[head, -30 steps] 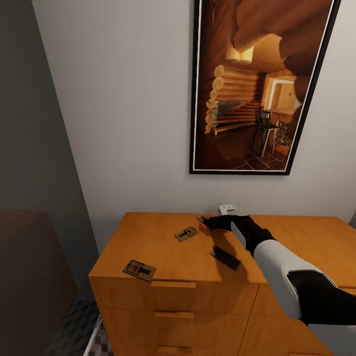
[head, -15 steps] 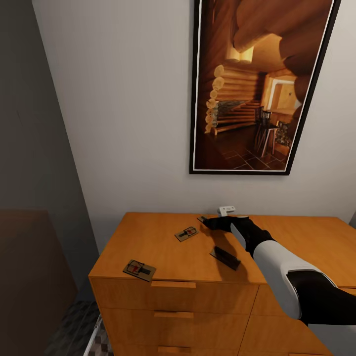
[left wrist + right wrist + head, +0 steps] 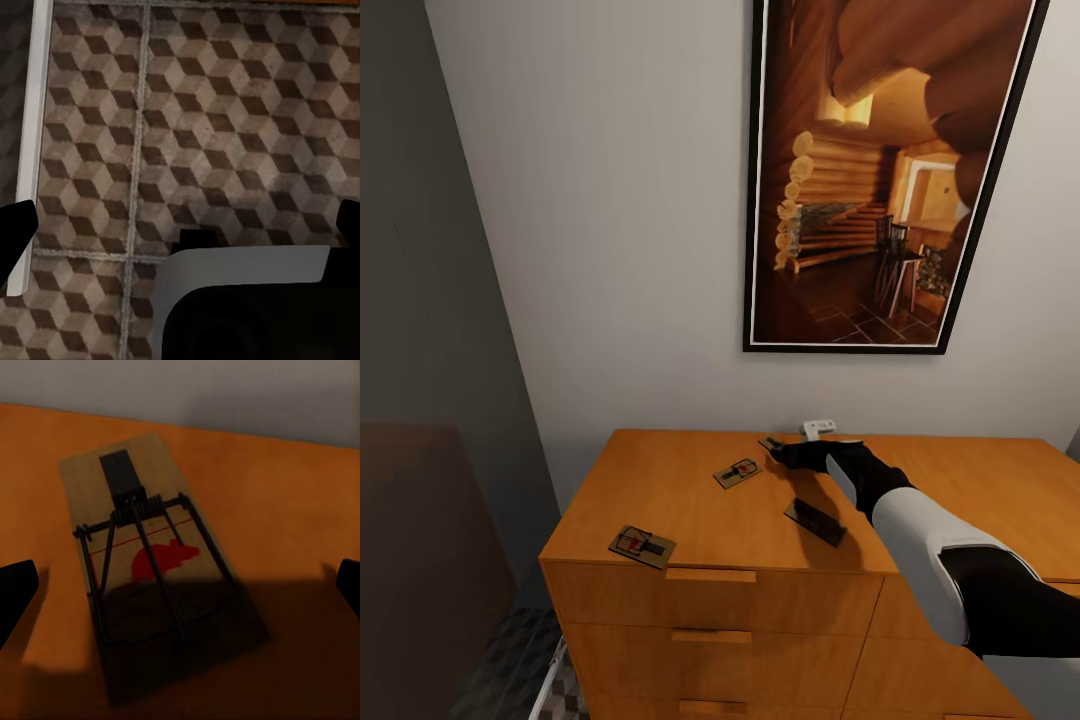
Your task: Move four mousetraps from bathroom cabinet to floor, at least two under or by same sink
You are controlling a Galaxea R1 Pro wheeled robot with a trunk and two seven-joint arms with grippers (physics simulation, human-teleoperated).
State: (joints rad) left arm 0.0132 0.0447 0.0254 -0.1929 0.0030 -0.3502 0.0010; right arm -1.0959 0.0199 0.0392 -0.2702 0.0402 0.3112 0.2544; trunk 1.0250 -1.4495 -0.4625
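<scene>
The back trap [image 3: 771,444] lies near the rear edge of the cabinet [image 3: 660,480] top, mostly hidden in the head view by the right pincer [image 3: 782,452] reaching over it; the right wrist view shows it [image 3: 154,559] whole, flat on the wood, its wire spring and red mouse mark clear, the near end sunk in the arm's shadow. The pincer's fingers [image 3: 16,589] stand wide apart at either side of that view, holding nothing, with the trap between and ahead of them; whether they touch the wood I cannot tell. A second trap [image 3: 738,472] lies toward the middle of the top, a third [image 3: 641,545] at the front edge near the left corner, and a dark fourth [image 3: 815,522], hard to make out, lies near the front edge beside the forearm. The right arm [image 3: 920,540] stretches from the lower right across the top toward the wall, black wrist leading. A small white object [image 3: 819,429] behind the pincer is partly cut off. The left pincer [image 3: 180,225] hangs spread and empty over the tiled floor [image 3: 225,112], its fingers cropped at the frame edges. A framed picture [image 3: 880,170] hangs above.
</scene>
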